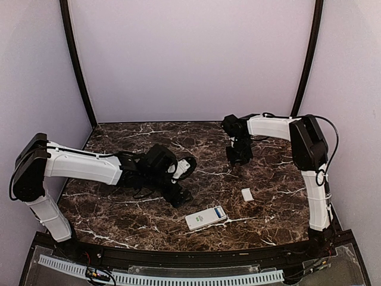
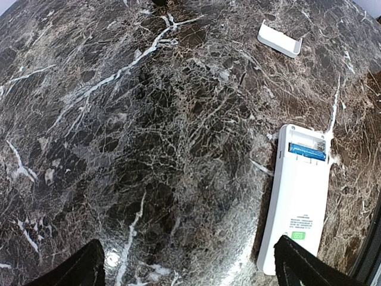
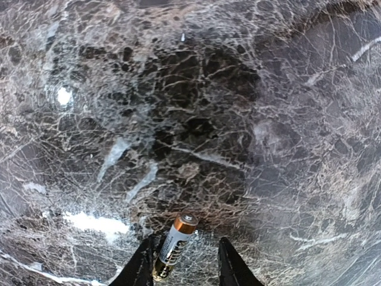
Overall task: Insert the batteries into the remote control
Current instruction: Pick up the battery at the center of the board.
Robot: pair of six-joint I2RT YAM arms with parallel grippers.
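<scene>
**Remote control.** The remote control [image 1: 206, 218] lies back up on the marble table [image 1: 119, 208], low and right of centre in the top view. Its battery bay is uncovered at the right end. In the left wrist view, one seated battery [image 2: 307, 154], blue, fills one slot. The slot beside it shows white and appears vacant. Judgement: one cell is loaded and one is outstanding.

**Cover plate.** The cover plate [image 1: 247, 194] lies apart from the remote, just above and right of it in the top view. It is not fitted.

**Left gripper.** The left gripper [image 2: 190, 271] is spread wide with nothing between its fingers, over bare marble left of the remote. One fingertip [image 2: 300, 268] overlaps the remote's lower end in the wrist view. Contact cannot be confirmed.

**Right gripper.** The right gripper [image 1: 238, 156] sits upper right of centre in the top view, well apart from the remote. Its wrist view shows a loose battery [image 3: 172, 245], copper-capped, at bottom centre between the fingers. The battery lies against the left-hand finger [image 3: 141, 265], with a visible gap to the other finger. The jaws are partly drawn in and not clamped. Whether the cell rests on the marble cannot be told.

**Remaining, by judgement.**
- Secure the loose battery.
- Carry it down-frame to the remote.
- Seat it in the vacant slot, the right way round.
</scene>
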